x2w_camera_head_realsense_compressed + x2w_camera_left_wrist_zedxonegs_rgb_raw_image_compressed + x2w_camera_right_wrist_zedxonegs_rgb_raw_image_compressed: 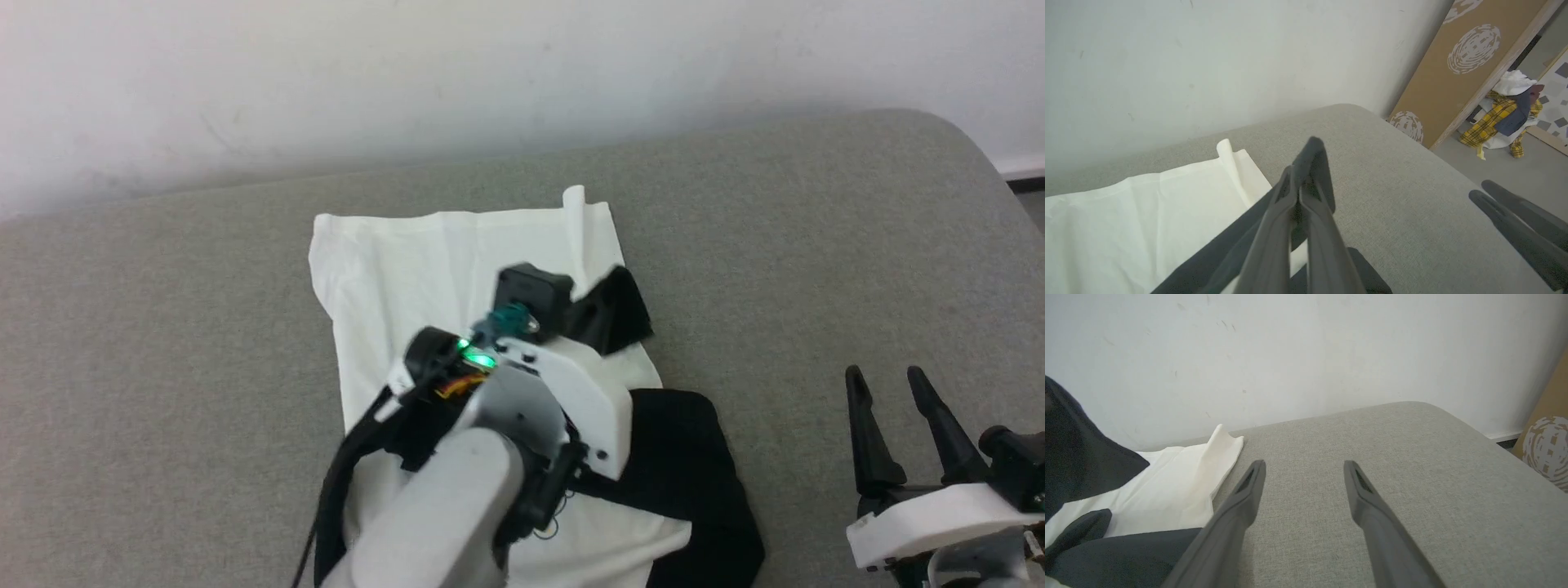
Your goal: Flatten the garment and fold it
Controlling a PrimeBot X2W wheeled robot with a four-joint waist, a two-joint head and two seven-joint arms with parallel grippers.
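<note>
The garment (424, 261) lies on the grey cushion (163, 327), white body spread toward the wall, with a black sleeve (694, 457) flat at its near right. My left gripper (584, 314) hovers over the body, shut on the other black sleeve (1314, 159), which is raised off the cloth and drapes back over the fingers (1274, 228). My right gripper (886, 377) stands open and empty over bare cushion to the garment's right. In the right wrist view the right gripper (1303, 467) points at the wall, with the white hem corner (1220, 445) at its left.
A pale wall (490, 73) runs behind the cushion. The cushion's rounded corner (971, 155) drops off at the far right. Beyond it a brown patterned board (1470, 65) leans on the wall, with a heap of clothes (1506, 110) on the floor.
</note>
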